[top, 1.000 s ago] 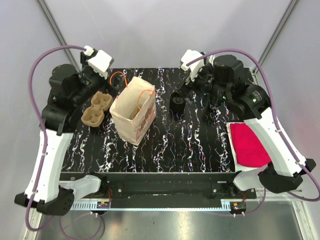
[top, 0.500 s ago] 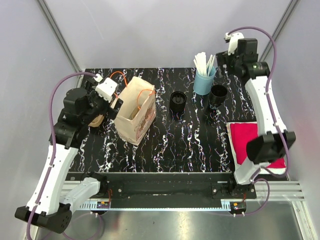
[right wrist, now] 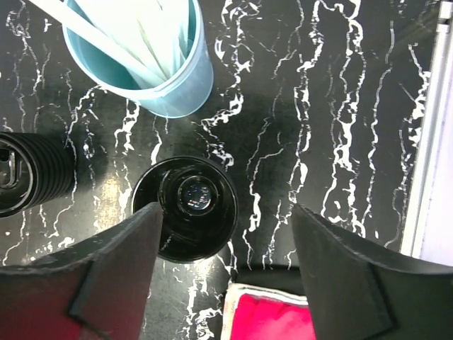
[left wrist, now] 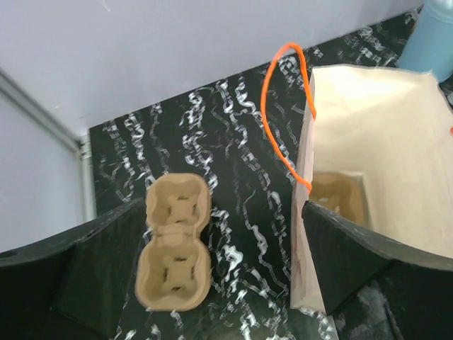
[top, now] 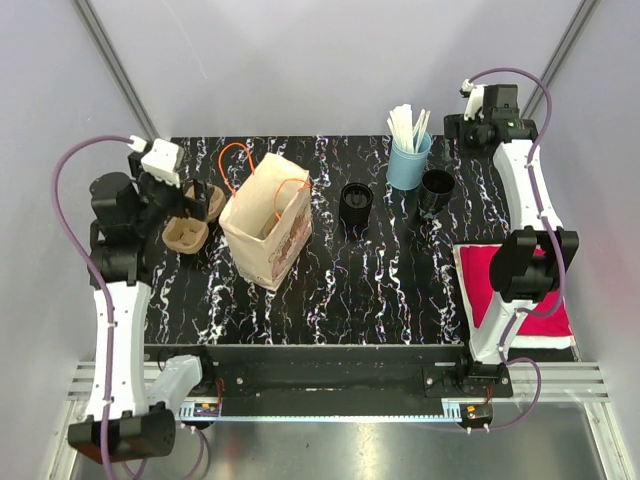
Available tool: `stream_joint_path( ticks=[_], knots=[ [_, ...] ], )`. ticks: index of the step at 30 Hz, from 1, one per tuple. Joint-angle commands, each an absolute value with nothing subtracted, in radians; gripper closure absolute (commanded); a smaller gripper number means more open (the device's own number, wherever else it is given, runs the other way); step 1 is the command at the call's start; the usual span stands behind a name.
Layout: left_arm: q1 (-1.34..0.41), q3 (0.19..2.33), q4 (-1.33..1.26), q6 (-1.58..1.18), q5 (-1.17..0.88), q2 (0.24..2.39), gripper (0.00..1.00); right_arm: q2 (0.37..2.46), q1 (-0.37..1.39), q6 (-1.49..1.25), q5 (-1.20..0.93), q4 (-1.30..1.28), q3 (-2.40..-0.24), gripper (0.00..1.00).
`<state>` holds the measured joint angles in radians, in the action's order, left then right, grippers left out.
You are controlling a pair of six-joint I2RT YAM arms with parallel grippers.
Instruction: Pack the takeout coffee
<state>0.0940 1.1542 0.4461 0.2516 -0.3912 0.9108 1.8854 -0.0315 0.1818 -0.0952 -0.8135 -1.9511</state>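
Left claw (left wrist: 223, 210) leftward above marbled table (top: 380, 290)

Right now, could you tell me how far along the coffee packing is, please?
Done: nothing clearly. The ribbed cup and open cup stand outside the paper bag; the carrier lies beside it. In hand: nothing; left gripper and right gripper are open, empty. Left: load cups, bag them.

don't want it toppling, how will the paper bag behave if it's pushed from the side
The paper bag stands tall and open on a small base, so a high push would likely tip it. Its thin creased walls would probably buckle rather than slide it. The orange handle looks like floppy cord.
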Motion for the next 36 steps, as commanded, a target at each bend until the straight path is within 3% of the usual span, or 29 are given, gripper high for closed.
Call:
stream_joint_path(
  ticks=[1, 7, 18, 36],
  knots=[
    [0.198, 1.144, 0.313, 0.141, -0.598, 0.971, 0.01, 1.899, -0.034, 0.16, -0.133, -0.81, -1.968, 0.24],
    [0.229, 1.057, 0.262, 0.172, -0.643, 0.983, 0.01, 1.922, -0.048, 0.152, -0.144, -0.824, -1.967, 0.38],
    [0.247, 0.913, 0.121, 0.129, -0.683, 0.999, 0.01, 1.957, -0.051, 0.161, -0.155, -0.844, -1.951, 0.54],
    [0.247, 0.836, 0.081, 0.104, -0.683, 0.954, 0.01, 1.971, -0.057, 0.166, -0.14, -0.808, -1.894, 0.63]
  ],
)
